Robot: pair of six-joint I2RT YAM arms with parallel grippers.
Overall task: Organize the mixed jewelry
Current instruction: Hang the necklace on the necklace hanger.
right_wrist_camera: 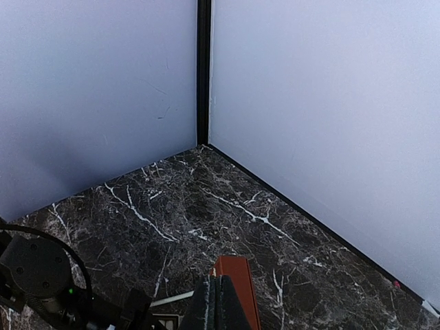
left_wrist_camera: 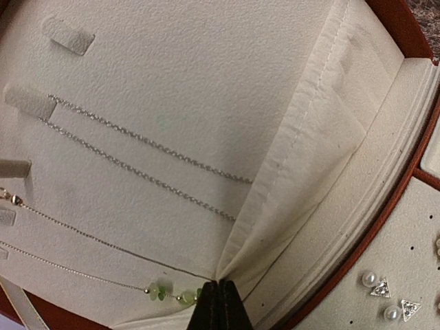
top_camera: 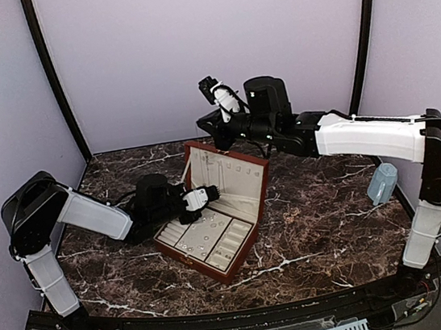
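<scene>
The box (top_camera: 213,235) sits open at the centre of the top view on the marble table (top_camera: 317,217), its lid (top_camera: 226,172) standing up behind the tray. The jewelry (left_wrist_camera: 148,155) is all inside the box, except for a fine chain hanging from the right gripper.

In the left wrist view, a silver chain (left_wrist_camera: 137,141) hangs in two strands from a tab at the upper left of the cream lid lining. They run down to the right and slip behind the pocket (left_wrist_camera: 309,165). Below it a finer chain (left_wrist_camera: 82,230) crosses the lower left and carries pale green beads (left_wrist_camera: 168,292) near the bottom centre. At the lower right, on the perforated pad (left_wrist_camera: 412,261) of the tray, lie pearl studs (left_wrist_camera: 371,279) and small triangular studs (left_wrist_camera: 379,289), close together in pairs.

The left gripper (top_camera: 214,191) reaches in from the left of the top view, just in front of the lid. Its fingers (left_wrist_camera: 210,309) are pressed fully together at the bottom centre of the wrist view, right beside the green beads and the pocket's lower corner. Whether they pinch the fine chain cannot be told.

The right gripper (top_camera: 209,87) is raised at the upper centre of the top view, above the lid. Its fingers (right_wrist_camera: 206,306) are also fully together, with a fine chain hanging from their tips. Its wrist view shows the lid's top edge (right_wrist_camera: 237,275) just past the tips.

A pale blue container (top_camera: 382,183) stands at the right of the table.
</scene>
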